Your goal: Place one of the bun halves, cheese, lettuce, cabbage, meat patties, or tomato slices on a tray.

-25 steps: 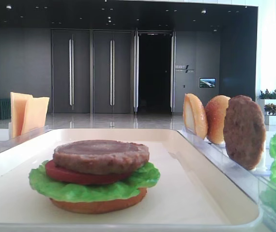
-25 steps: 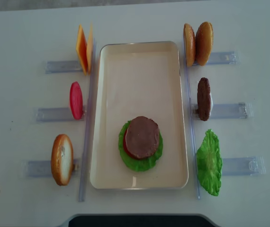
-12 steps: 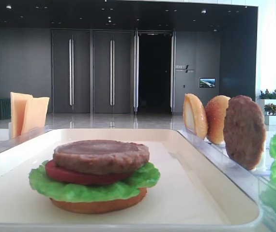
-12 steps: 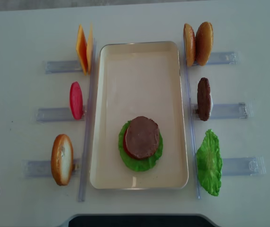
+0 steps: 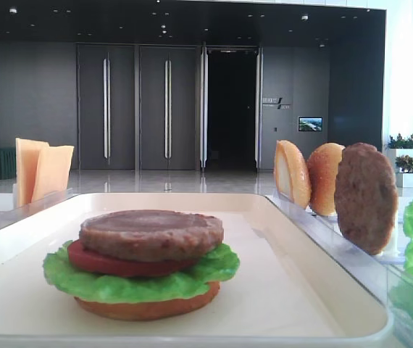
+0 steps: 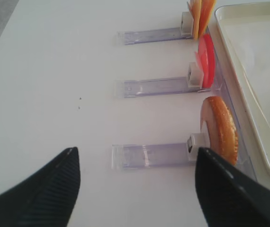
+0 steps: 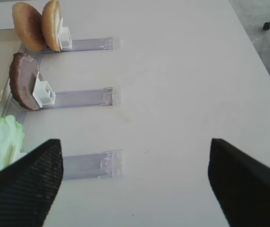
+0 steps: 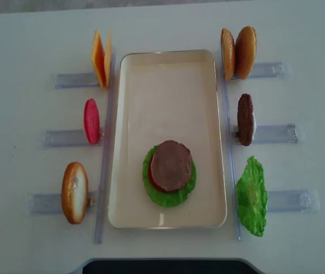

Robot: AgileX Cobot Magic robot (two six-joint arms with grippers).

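Right tool (image 7: 132,184) wide open above table (image 7: 182,94), lighter patty (image 8: 171,165) stacked on tray (image 8: 168,85)

I work in a large lobby-like hall: tall dark double doors (image 5: 138,109), glossy floor, recessed ceiling lights, potted plants (image 5: 404,142) at right.

Black, finely ribbed, wedge-shaped end effector fingers (image 7: 23,184).

Patty (image 8: 171,165) atop stack on tray (image 8: 168,85)
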